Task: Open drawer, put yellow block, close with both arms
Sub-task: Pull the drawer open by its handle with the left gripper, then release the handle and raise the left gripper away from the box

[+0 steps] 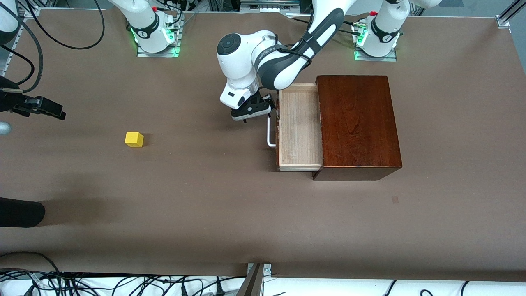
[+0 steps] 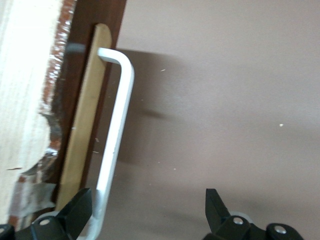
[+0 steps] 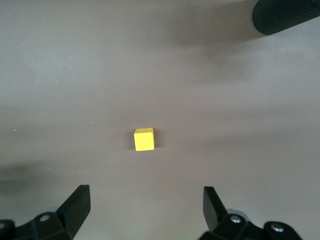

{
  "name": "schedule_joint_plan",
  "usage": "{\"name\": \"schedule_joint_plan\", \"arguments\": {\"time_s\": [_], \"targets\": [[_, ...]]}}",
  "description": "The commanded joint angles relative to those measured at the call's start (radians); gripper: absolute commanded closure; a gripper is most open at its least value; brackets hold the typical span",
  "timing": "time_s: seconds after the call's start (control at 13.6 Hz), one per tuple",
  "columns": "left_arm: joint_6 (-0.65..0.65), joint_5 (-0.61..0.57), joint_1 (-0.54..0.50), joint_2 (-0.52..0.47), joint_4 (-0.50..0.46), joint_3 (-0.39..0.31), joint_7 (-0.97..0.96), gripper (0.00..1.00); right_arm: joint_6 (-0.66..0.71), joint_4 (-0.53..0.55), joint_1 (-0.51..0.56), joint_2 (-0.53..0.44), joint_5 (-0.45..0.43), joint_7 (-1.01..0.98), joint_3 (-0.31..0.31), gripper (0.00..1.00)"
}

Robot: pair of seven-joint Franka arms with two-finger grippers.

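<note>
The drawer (image 1: 300, 127) stands pulled out of the dark-brown wooden box (image 1: 357, 123), and its pale tray is empty. Its white handle (image 1: 269, 131) faces the right arm's end of the table. My left gripper (image 1: 250, 112) is open at the handle. In the left wrist view the handle (image 2: 117, 125) runs just inside one finger (image 2: 80, 207) of the left gripper (image 2: 147, 200), not clamped. The yellow block (image 1: 134, 139) sits on the table toward the right arm's end. My right gripper (image 1: 39, 106) is open and empty above the table, and the block (image 3: 144, 139) shows ahead of the right gripper (image 3: 145, 192).
A dark rounded object (image 1: 20, 211) lies at the table's edge at the right arm's end, nearer the front camera than the block; it also shows in the right wrist view (image 3: 285, 15). Brown table surface (image 1: 205, 185) lies between the block and the drawer.
</note>
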State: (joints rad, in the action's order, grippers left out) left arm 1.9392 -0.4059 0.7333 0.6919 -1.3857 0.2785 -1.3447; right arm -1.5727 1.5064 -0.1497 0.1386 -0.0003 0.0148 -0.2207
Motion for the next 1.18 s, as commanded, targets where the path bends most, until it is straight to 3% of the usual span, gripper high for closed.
{"name": "schedule_joint_plan", "arguments": {"time_s": [0.0, 0.29, 0.52, 0.81, 1.1], "targets": [[-0.08, 0.039, -0.011, -0.064, 0.005, 0.001, 0.045, 0.0, 0.002, -0.014, 0.001, 0.006, -0.013, 0.01, 0.004, 0.0], [-0.114, 0.183, -0.044, -0.172, -0.013, 0.008, 0.055, 0.0, 0.002, -0.014, 0.001, 0.006, -0.013, 0.01, 0.004, 0.0], [-0.128, 0.216, -0.15, -0.305, -0.081, 0.011, 0.087, 0.0, 0.002, -0.014, 0.001, 0.007, -0.013, 0.01, 0.004, 0.0], [-0.221, 0.358, -0.313, -0.409, -0.085, -0.007, 0.381, 0.0, 0.002, -0.014, 0.001, 0.007, -0.013, 0.01, 0.004, 0.0], [-0.322, 0.403, -0.367, -0.48, -0.087, -0.089, 0.608, 0.0, 0.002, -0.014, 0.001, 0.007, -0.012, 0.011, 0.004, 0.0]]}}
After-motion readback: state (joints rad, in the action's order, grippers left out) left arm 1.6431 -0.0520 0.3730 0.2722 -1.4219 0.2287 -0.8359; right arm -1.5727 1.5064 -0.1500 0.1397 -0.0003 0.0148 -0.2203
